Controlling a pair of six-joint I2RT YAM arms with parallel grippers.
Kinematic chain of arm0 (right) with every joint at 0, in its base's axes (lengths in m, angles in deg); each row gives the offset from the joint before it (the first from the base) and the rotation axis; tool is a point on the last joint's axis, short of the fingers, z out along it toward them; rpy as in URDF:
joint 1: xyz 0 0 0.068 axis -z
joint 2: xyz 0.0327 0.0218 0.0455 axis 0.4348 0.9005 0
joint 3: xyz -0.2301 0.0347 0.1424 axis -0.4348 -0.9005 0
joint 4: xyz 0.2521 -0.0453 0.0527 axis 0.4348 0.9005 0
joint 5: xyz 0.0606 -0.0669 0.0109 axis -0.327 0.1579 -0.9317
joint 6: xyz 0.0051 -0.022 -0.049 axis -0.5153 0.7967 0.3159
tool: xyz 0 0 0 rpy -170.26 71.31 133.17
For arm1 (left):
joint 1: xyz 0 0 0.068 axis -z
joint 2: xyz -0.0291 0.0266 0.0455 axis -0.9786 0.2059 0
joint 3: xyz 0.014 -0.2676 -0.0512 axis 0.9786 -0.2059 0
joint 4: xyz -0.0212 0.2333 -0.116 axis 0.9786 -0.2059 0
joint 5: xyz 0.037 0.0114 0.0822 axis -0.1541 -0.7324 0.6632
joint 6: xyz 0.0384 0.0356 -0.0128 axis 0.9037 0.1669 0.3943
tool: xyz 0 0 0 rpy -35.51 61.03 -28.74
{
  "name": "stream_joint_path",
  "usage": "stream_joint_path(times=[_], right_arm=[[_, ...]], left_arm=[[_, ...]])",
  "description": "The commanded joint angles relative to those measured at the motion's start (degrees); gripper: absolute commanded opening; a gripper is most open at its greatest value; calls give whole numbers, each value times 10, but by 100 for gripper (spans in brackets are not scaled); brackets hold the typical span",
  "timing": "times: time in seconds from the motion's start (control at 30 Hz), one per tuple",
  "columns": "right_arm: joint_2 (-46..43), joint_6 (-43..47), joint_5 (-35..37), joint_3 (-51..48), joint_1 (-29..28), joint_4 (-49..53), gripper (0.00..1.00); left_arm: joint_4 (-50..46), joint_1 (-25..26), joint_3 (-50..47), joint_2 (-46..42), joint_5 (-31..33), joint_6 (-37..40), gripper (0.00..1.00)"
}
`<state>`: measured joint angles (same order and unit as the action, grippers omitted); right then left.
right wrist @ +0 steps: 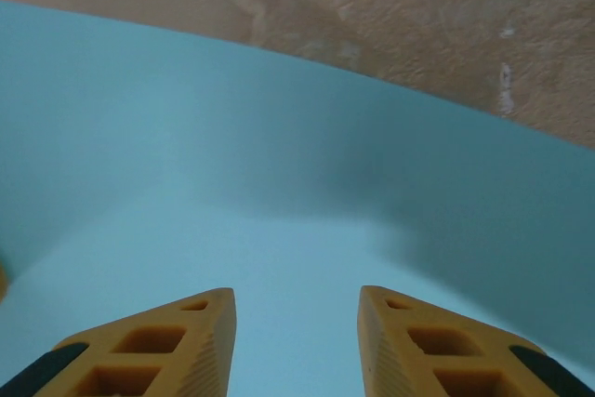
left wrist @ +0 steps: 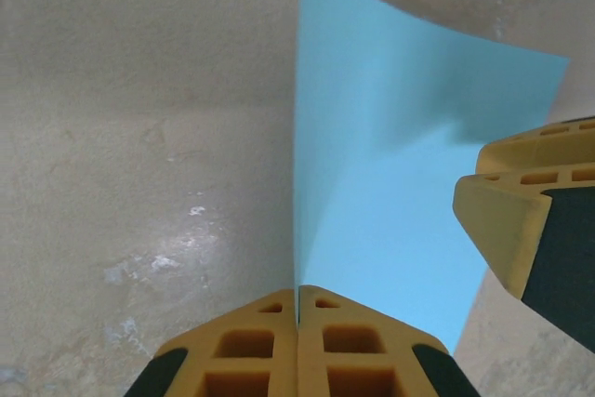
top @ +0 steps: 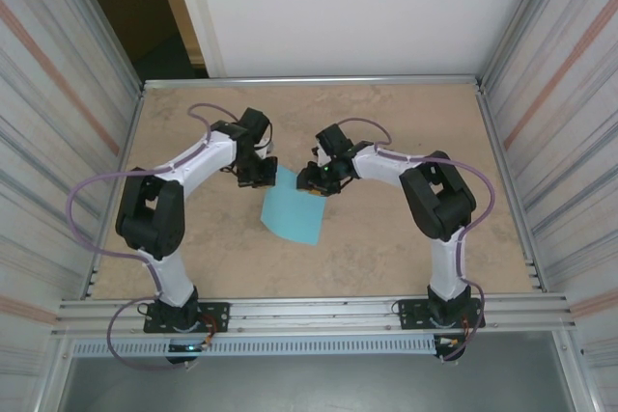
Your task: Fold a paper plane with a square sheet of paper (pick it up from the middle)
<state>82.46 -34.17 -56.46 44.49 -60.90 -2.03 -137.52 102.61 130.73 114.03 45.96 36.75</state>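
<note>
light: bright, even | shadow: soft on square sheet of paper point(right wrist: 437, 202) | glare: faint on table point(left wrist: 158, 262)

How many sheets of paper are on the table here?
1. The light-blue square sheet of paper lies in the middle of the table, far edge curled up; the left gripper shut on its edge, the right gripper open above it. Any sheet underneath would be hidden.

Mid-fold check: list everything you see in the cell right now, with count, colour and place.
square sheet of paper: one, light blue, table centre, bowed rather than flat
table: one, mottled tan, under everything
side walls: two, ribbed grey, left and right of the table
back panel: one, white, behind the table
left gripper: one, yellow-orange fingers, shut on the paper's edge
right gripper: one, yellow-orange fingers, open over the paper
</note>
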Motion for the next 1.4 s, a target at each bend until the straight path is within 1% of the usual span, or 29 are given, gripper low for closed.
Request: stream_joint_path(times=[0.0,0.2,0.33,0.43,0.57,0.6,0.7,0.73,0.77,0.83,0.9,0.97,1.1,1.27,1.37], right_arm=[[15,-20,-16,8,10,-9,34],[8,-18,-14,-12,15,-10,34],[21,-17,-19,-12,20,-11,34],[35,-13,-26,-9,21,-10,31],[42,-6,-20,-12,22,0,30],[44,-6,-17,-14,24,2,30],[47,-5,-14,-20,28,3,30],[49,-5,-14,-21,30,3,30],[49,-4,-14,-21,31,3,30],[48,-5,-15,-22,32,4,30],[48,-4,-17,-22,34,1,30],[48,-6,-19,-22,36,-1,29],[43,-9,-25,-28,41,-9,29],[12,-18,-33,-54,51,-47,30],[-17,-29,-38,-80,59,-86,31]], left_arm=[[10,-5,-5,-18,36,-44,0],[13,-4,-23,-31,53,-56,0],[23,-5,-24,-27,30,-56,0],[28,-4,-24,-22,16,-56,0],[34,-4,-25,-24,-4,-58,1],[39,-4,-27,-28,-12,-59,2],[69,-4,-38,-46,-62,-61,17],[90,-4,-46,-53,-90,-65,23],[116,-4,-56,-59,-122,-71,32],[178,-4,-83,-64,-180,-91,45],[244,-4,-110,-58,-228,-119,54],[300,-4,-129,-38,-264,-140,58],[342,-3,-134,-2,-283,-155,63],[357,-2,-137,6,-257,-155,64],[372,-2,-145,16,-249,-162,61]])
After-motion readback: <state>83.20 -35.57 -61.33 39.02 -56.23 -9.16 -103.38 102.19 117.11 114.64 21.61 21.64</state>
